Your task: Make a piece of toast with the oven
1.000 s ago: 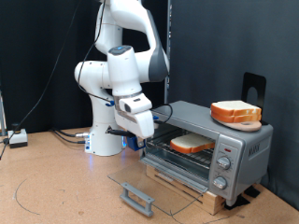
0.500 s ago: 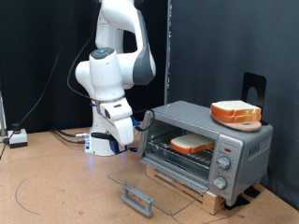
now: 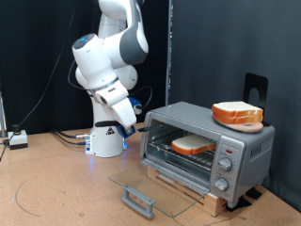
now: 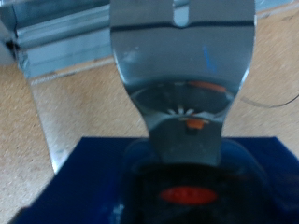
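Observation:
The oven [image 3: 246,141] stands at the exterior view's right on a wooden board, with its glass door [image 3: 160,184] folded down flat and its dark bar handle [image 3: 138,200] at the front. The piece of toast [image 3: 193,144] lies flat on the wire rack inside. My gripper [image 3: 133,125] hangs to the left of the oven, clear of the opening, with a black-handled tool between its fingers. The wrist view shows the tool's silver, spatula-like head over the gripper's blue part [image 4: 112,177].
A pile of bread slices [image 3: 237,114] sits on the oven's top. Round knobs [image 3: 224,168] run down the right side of the oven's front. A black stand [image 3: 256,87] rises behind it. Cables [image 3: 38,188] and a small box [image 3: 17,138] lie on the brown table at left.
The arm has drawn back from the oven's opening, up and to the left, over the last second. The toast stays on the rack and the door stays open.

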Controlling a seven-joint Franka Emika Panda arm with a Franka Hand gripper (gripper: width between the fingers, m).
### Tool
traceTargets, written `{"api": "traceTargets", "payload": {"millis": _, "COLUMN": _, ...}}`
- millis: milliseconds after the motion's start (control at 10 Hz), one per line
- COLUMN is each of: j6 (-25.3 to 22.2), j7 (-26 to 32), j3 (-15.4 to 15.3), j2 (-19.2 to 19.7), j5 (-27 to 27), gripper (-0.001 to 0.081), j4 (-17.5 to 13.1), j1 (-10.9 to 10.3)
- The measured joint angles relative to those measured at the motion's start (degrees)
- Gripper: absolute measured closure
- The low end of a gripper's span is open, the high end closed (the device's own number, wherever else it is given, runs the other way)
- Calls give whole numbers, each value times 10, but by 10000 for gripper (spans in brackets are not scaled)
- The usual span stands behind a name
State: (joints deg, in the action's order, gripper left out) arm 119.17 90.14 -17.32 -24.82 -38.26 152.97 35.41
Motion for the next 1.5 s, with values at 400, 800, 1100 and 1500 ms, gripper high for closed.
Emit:
{"api": "traceTargets", "payload": {"millis": 400, "j6": -71, "j7": 5, "j3": 28, "j2": -63, "j5": -4, "gripper": 411, "j4": -20, "j1": 1}}
{"api": "traceTargets", "payload": {"millis": 800, "j6": -135, "j7": 57, "j3": 26, "j2": -63, "j5": -25, "gripper": 411, "j4": -17, "j1": -31}}
{"api": "traceTargets", "payload": {"millis": 1100, "j6": -187, "j7": 88, "j3": 13, "j2": -86, "j5": -25, "gripper": 411, "j4": -13, "j1": -75}}
{"api": "traceTargets", "payload": {"millis": 1500, "j6": -211, "j7": 53, "j3": -26, "j2": -140, "j5": -58, "gripper": 411, "j4": 4, "j1": -113}}
